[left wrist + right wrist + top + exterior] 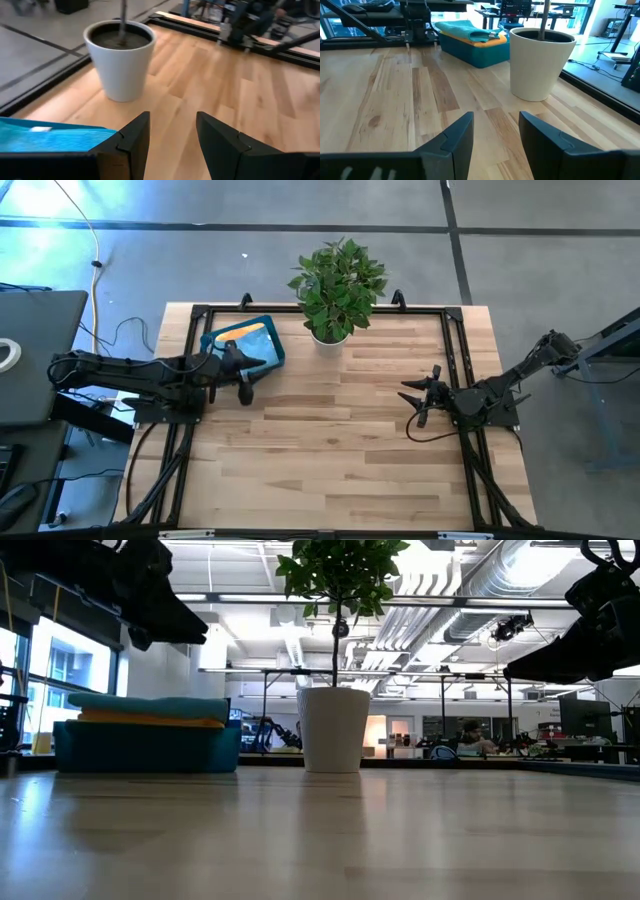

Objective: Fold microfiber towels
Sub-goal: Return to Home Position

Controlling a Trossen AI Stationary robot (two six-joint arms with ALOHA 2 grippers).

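Locate the towels (150, 710). They lie stacked, teal on top of orange, inside the blue tray (150, 750) near the far left corner of the desk (340, 450). The tray's long side runs roughly along the far edge, slightly skewed. No loose towel shows on the desk, so treat folding as finished. Only the retreat appears to remain.

Check the left tool (248, 376). Its fingers stand apart and hold nothing. It hangs above the desk, just beside the tray's near right corner, and the stack lies toward the far left from it. Draw this arm back toward the left edge, clear of the tray wall.

Check the right tool (414, 402). Its fingers are apart and empty. It sits near the right edge, well apart from the tray. The plant pot (328, 335) stands at the middle of the far edge.
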